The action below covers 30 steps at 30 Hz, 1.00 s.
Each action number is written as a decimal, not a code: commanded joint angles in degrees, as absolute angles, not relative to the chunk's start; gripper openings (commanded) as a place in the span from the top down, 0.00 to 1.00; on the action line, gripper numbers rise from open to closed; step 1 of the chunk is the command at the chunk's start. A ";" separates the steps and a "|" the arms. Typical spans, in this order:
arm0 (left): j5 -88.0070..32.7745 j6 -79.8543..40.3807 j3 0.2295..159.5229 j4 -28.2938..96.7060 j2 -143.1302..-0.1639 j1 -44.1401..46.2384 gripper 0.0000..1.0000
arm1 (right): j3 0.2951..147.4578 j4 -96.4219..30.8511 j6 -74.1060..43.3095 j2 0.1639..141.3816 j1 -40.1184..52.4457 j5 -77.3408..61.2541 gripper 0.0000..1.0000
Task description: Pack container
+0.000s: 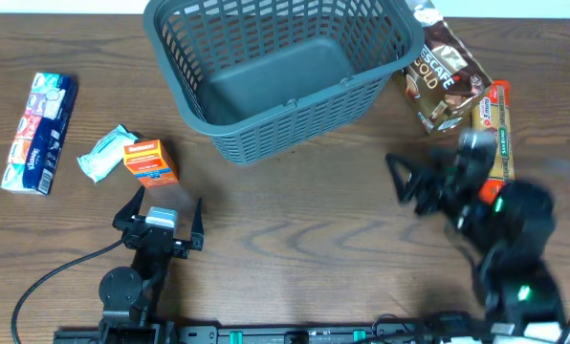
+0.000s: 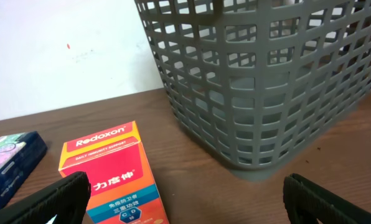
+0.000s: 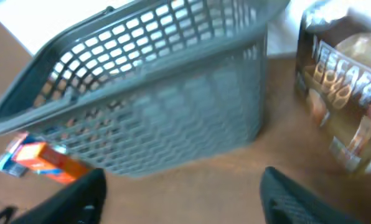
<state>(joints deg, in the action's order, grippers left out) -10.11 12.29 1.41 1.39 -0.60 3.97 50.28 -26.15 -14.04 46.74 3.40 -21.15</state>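
On the far centre of your table point(image 1: 295, 244) sits the container point(image 1: 299, 124): a dark grey plastic basket with rounded corners, slotted lattice walls and a smooth solid floor. Surface is dark brown wood grain, matte; a white wall point(image 2: 61, 56) rises behind it. The Redoxon box point(image 1: 151, 162), glossy orange card, lies front-left of the basket, apart from it. The crinkled Nescafé Gold pouch point(image 1: 443, 81) lies close by its right side; contact unclear. Your left gripper point(image 1: 163, 214) hovers near the box, jaws spread wide, nothing held. Your right gripper point(image 1: 411, 183) is blurred overhead; its wrist view shows the fingers wide apart with nothing between them.
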 commanded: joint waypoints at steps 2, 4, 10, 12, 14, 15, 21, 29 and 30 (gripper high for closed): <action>-10.44 13.04 0.23 2.92 -0.34 4.05 0.01 | 66.74 -31.20 -4.49 60.99 3.42 -18.72 0.46; -10.44 13.04 0.23 2.92 -0.34 4.05 0.01 | 74.94 -33.32 -3.73 67.66 3.53 -18.00 0.60; -10.44 13.04 0.23 2.92 -0.34 4.05 0.01 | 94.08 -35.40 -1.83 83.05 5.74 -14.96 0.99; -10.44 13.04 0.23 2.92 -0.34 4.05 0.02 | 99.02 -36.75 -0.91 87.59 6.98 -12.78 0.99; -10.44 13.04 0.23 2.92 -0.34 4.05 0.01 | 102.74 -38.20 0.12 91.70 8.27 -11.46 0.99; -10.44 13.04 0.23 2.92 -0.34 4.05 0.01 | 104.51 -39.11 0.12 93.84 8.80 -10.72 0.99; -10.44 13.04 0.23 2.92 -0.34 4.05 0.01 | 112.44 -46.26 0.08 104.33 9.82 -9.63 0.99; -10.44 13.04 0.23 2.92 -0.34 4.05 0.01 | 123.76 -59.81 0.10 111.70 9.85 -8.49 0.99; -10.44 13.04 0.23 2.92 -0.34 4.05 0.02 | 124.68 -60.80 0.12 111.96 9.85 -8.12 0.99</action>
